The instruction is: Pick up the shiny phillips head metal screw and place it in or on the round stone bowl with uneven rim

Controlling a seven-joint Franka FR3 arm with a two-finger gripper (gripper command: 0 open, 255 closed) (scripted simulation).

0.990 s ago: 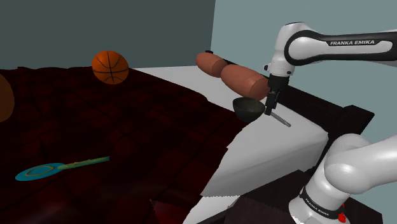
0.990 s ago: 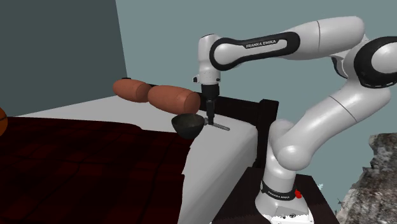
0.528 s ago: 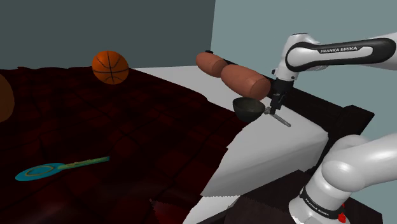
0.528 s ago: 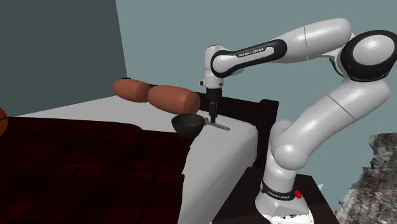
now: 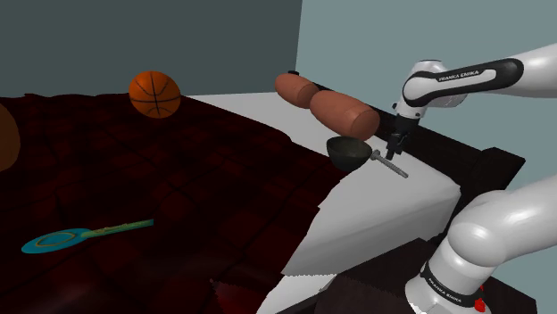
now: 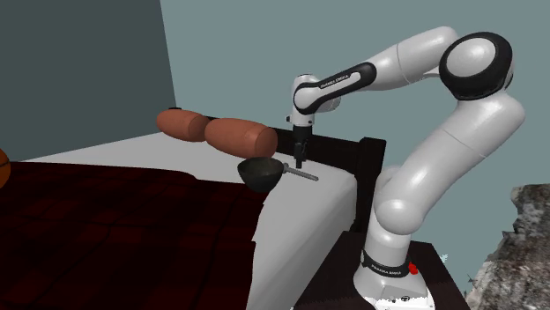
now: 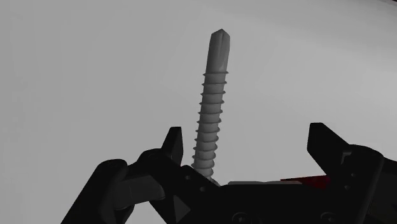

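Right, step in hand is the grasp, not yet made; gripper (image 5: 394,150) hangs low over the screw (image 7: 210,108) with jaws wide, holding nothing. In the wrist view one finger (image 7: 170,149) sits close by the screw's head end and the other (image 7: 327,145) stands well apart, so the screw is off-centre in the gap; I can't tell if the near finger touches it.

Screw lies flat on the white sheet (image 5: 384,210), just beside the dark bowl (image 5: 348,152), tip pointing away from the bowl; the bowl is upright with nothing seen in it.

Next move, as I judge it: shift sideways to centre the shank, drop a little, close across the threads, then lift and make a short carry over the bowl's rim; the thin round shank may roll or tip as the jaws close.

Surface is a bed: a dark red quilt (image 5: 178,196) over most of it, white sheet at the corner nearest the arm; two brown bolsters (image 5: 341,111) lie behind the bowl; a basketball (image 5: 154,94) and a teal paddle (image 5: 85,235) sit well apart on the quilt. Walls are dull green-grey and pale blue-grey.
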